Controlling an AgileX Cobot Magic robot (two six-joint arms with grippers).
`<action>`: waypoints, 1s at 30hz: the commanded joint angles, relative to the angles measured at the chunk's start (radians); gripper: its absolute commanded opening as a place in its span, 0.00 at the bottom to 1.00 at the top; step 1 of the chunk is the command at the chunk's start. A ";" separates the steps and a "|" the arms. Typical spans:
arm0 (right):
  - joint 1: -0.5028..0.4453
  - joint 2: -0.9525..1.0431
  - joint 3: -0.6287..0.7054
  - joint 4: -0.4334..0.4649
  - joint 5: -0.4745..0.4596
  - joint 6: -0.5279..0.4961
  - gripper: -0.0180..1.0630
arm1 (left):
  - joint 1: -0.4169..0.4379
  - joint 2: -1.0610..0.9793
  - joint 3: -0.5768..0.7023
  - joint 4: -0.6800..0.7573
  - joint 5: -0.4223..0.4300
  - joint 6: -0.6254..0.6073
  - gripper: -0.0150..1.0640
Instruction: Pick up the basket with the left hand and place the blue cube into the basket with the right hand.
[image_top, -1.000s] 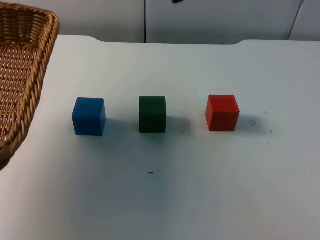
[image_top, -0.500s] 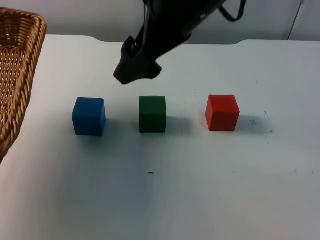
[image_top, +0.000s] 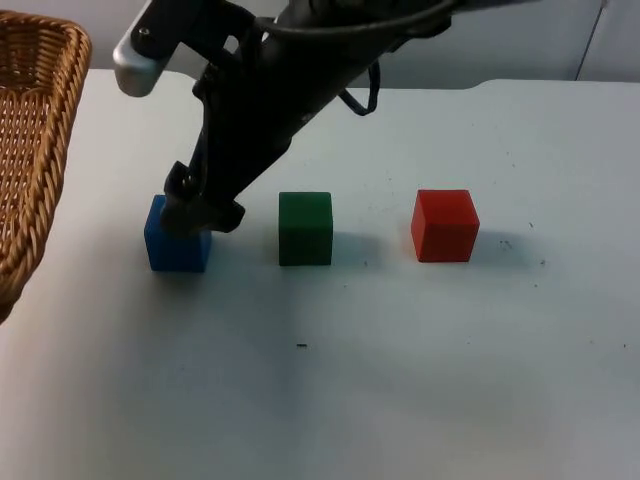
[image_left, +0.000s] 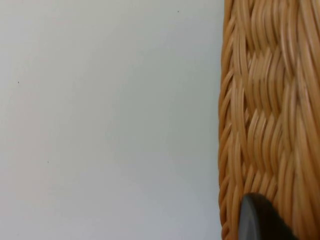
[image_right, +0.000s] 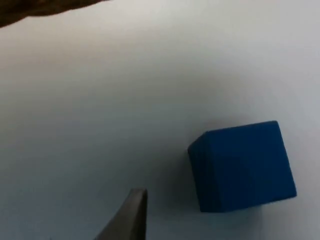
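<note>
Right gripper (image_top: 203, 212) directly over blue cube (image_top: 176, 245)

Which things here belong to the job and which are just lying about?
Job: basket, held up by the left gripper; blue cube, with the right gripper at it.
Lying about: green cube, red cube.

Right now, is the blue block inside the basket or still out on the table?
Out. The blue cube sits on the white table, beside the basket, with the right gripper just above it.
</note>
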 joint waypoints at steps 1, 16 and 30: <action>0.005 0.032 -0.055 0.006 0.022 -0.004 0.95 | 0.005 -0.006 -0.011 -0.045 0.008 0.007 0.01; -0.005 0.150 -0.135 -0.017 0.066 0.042 0.95 | -0.002 -0.006 -0.009 -0.046 0.024 0.007 0.01; -0.024 0.196 -0.135 0.005 0.032 0.045 0.91 | -0.002 -0.006 -0.009 -0.050 0.020 0.007 0.01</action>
